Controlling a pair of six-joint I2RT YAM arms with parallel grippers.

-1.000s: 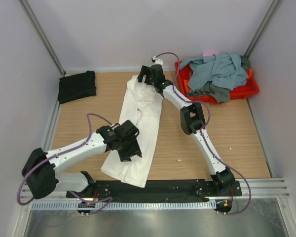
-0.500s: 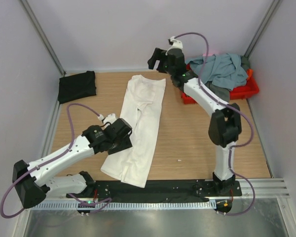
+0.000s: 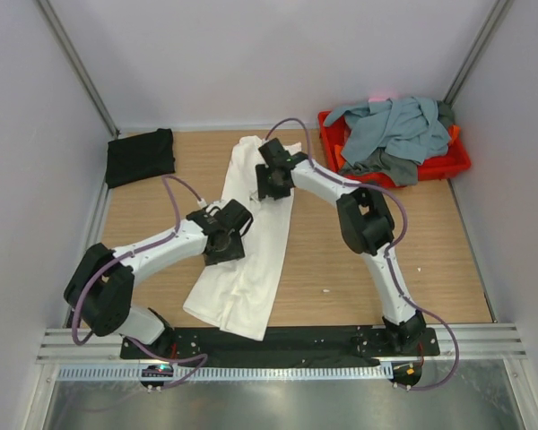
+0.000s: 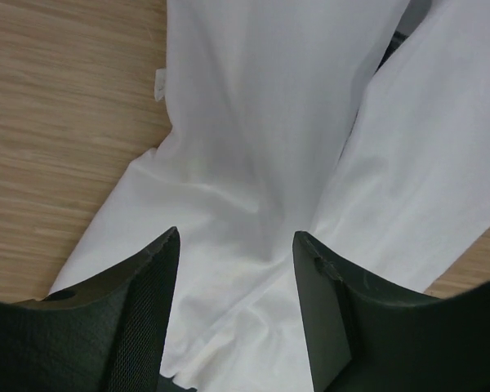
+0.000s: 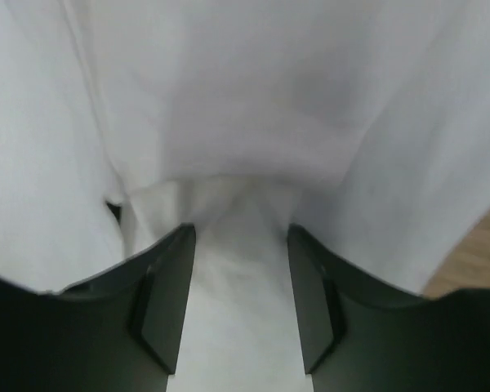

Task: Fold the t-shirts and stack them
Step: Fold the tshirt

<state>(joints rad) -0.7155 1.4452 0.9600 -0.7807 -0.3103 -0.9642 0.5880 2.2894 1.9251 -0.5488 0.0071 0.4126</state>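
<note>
The white t-shirt [image 3: 255, 235] lies as a long narrow strip, running diagonally from the back centre to the front edge. My left gripper [image 3: 226, 236] is low over its left middle, open, with white cloth [image 4: 253, 147] between the jaws [image 4: 235, 237]. My right gripper [image 3: 273, 179] is low over the shirt's upper part, open, with a raised ridge of white cloth [image 5: 241, 204] between the jaws [image 5: 241, 229]. The black t-shirt [image 3: 140, 157] lies folded at the back left. Grey-blue [image 3: 390, 125] and dark grey [image 3: 396, 167] shirts are heaped in the tray.
The red plastic tray [image 3: 453, 163] stands at the back right corner. White walls close the back and both sides. A black strip [image 3: 296, 340] runs along the front edge between the arm bases. Bare wood [image 3: 430, 242] shows right of the white shirt.
My right arm has swung from the back near the tray down onto the white shirt's upper part. My left gripper has moved toward the back over the shirt's middle.
</note>
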